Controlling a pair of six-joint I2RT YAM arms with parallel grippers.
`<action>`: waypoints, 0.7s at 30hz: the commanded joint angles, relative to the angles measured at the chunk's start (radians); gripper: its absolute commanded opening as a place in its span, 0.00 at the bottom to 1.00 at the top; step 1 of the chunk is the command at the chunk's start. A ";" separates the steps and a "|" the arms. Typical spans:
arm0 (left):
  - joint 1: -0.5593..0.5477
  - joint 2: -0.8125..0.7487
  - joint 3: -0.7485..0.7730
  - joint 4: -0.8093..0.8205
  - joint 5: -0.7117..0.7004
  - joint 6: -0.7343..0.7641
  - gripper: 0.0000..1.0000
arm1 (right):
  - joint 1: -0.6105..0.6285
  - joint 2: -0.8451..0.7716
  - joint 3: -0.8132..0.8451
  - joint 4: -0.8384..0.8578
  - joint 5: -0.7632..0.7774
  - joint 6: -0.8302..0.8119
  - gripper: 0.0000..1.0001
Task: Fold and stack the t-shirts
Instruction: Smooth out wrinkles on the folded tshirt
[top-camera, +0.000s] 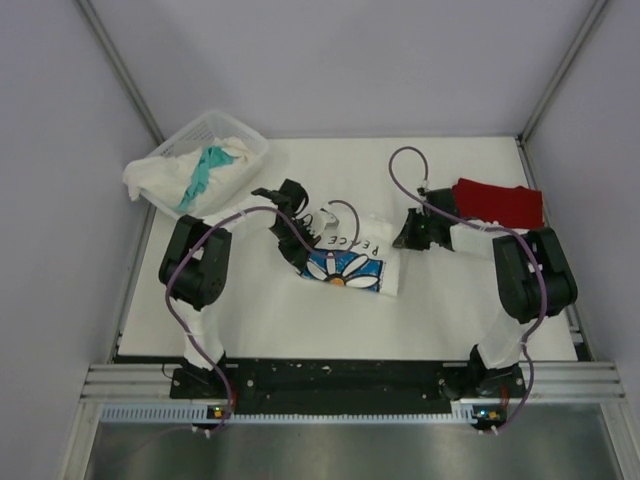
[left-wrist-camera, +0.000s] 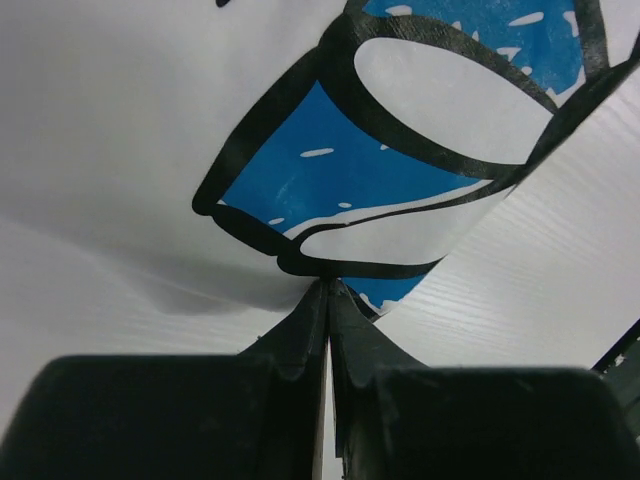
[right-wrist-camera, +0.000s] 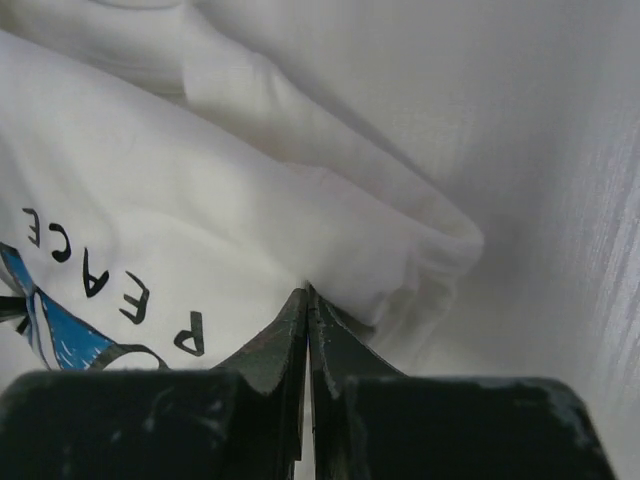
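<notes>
The worktop (top-camera: 480, 300) shows a job that looks well short of done. The lattice basket (top-camera: 252, 142) at the far left holds a white shirt (top-camera: 150, 176) spilling over its rim and a teal shirt (top-camera: 206, 168), both crumpled and unfolded. In the middle lies the PEACE shirt (top-camera: 352, 264), bunched into a rough band with its blue print up, so I judge it mid-fold. Only the red shirt (top-camera: 500, 203), at the far right, lies flat and folded, and nothing is stacked on it. Both arms reach inward, elbows out, wrists tipped down at opposite ends of the PEACE shirt. The left pincer (top-camera: 299, 252) has its jaws pressed together on the printed cloth, which tents up from its tips. The right pincer (top-camera: 407, 237) is likewise closed, apparently nipping the plain folded edge near the lettering.
</notes>
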 joint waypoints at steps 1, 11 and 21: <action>0.016 0.059 0.000 0.031 -0.040 0.009 0.06 | -0.058 0.038 -0.015 0.039 0.012 0.086 0.00; 0.025 -0.077 -0.040 -0.070 -0.023 0.061 0.10 | -0.070 -0.064 0.089 -0.182 0.142 -0.049 0.00; 0.025 -0.128 0.061 -0.100 0.089 0.049 0.15 | 0.170 -0.294 0.067 -0.287 0.191 -0.100 0.00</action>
